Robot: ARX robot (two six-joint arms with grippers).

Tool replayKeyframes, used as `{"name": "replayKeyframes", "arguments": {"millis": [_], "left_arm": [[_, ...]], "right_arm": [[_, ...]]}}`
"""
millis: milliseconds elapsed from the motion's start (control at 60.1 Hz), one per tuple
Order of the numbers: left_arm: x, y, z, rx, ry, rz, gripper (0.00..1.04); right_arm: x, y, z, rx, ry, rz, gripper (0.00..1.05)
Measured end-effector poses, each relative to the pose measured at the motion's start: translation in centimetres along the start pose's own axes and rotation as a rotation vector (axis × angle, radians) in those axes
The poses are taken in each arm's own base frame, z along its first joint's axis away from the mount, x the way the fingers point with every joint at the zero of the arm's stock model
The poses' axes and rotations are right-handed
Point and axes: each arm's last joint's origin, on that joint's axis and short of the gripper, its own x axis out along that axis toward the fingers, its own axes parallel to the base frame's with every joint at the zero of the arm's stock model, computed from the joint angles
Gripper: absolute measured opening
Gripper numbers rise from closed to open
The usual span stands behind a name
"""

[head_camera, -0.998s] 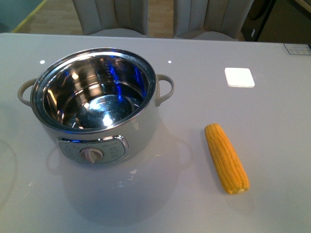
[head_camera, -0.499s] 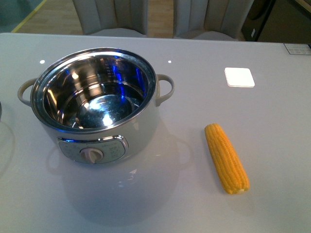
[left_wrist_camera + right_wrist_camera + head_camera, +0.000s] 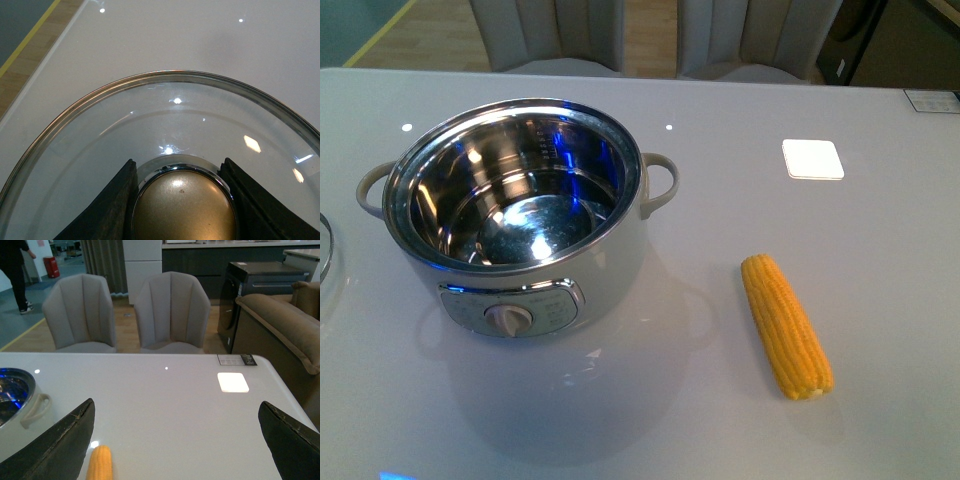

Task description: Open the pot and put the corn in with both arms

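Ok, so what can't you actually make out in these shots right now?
- Lid: left wrist view, cropped by the edges; front view shows only a rim sliver.
- Corn: right wrist view, only the tip, cut by the edge.
- Pot panel markings: front view, too small.

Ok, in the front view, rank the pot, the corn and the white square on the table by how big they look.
1. pot: by far the largest.
2. corn: clearly smaller.
3. white square: smallest. It lies farther from the camera, though, so its true size against the corn is unsure.
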Motion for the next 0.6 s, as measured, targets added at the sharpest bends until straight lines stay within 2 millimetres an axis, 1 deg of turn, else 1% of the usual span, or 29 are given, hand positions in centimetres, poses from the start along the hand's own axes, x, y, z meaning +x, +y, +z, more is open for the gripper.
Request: {"name": "replayKeyframes", "arguments": {"millis": [366, 599], "left_arm": [[1.0, -0.3, -1.2, 0.013, -0.011, -0.008, 0.45], [1.5, -0.4, -2.0, -0.019, -0.030, -0.021, 0.45]], "right_arm": [[0.0, 0.0, 0.0, 0.000, 0.000, 0.000, 0.96], [0.0, 0.0, 0.0, 0.000, 0.000, 0.000, 0.96]]}}
